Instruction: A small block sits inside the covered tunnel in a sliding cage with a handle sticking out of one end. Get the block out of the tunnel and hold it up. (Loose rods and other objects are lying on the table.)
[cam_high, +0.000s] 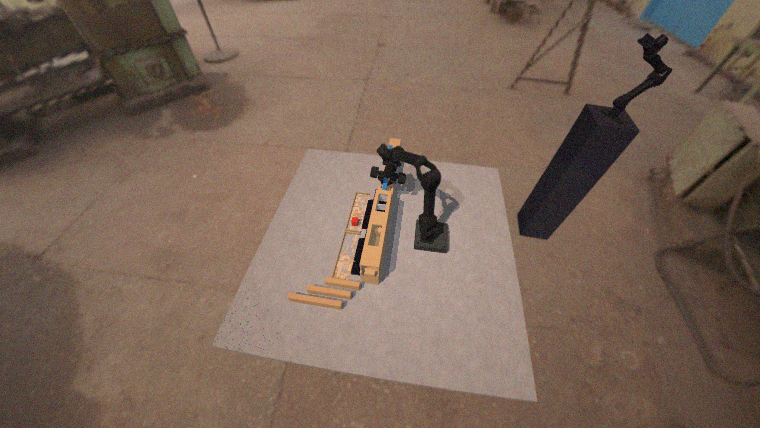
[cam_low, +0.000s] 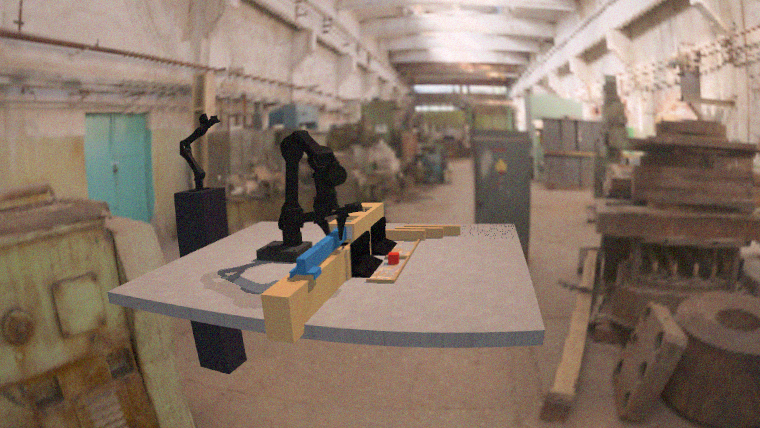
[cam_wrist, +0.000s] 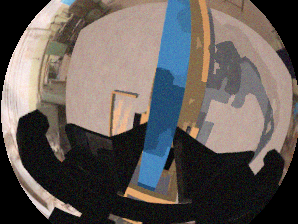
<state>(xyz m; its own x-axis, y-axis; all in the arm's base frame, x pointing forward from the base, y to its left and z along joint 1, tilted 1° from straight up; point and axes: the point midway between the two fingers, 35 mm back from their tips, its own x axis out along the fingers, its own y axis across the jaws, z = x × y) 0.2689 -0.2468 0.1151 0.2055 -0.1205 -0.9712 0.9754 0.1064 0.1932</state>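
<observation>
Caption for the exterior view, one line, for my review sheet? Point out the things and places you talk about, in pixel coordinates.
Black gripper (cam_low: 340, 233) clamped on the blue handle (cam_low: 318, 254) beside the wooden tunnel (cam_low: 364, 215), red cube (cam_low: 393, 257) nearby.

The long wooden tunnel (cam_high: 373, 258) (cam_low: 363, 222) lies flat, with openings in its top. From one end sticks the straight blue handle (cam_high: 385, 184) (cam_low: 320, 253) (cam_wrist: 175, 75), level and clasped between the gripper's fingers. A small red block (cam_high: 355, 221) (cam_low: 393, 257) sits outside, beside the tunnel.
</observation>
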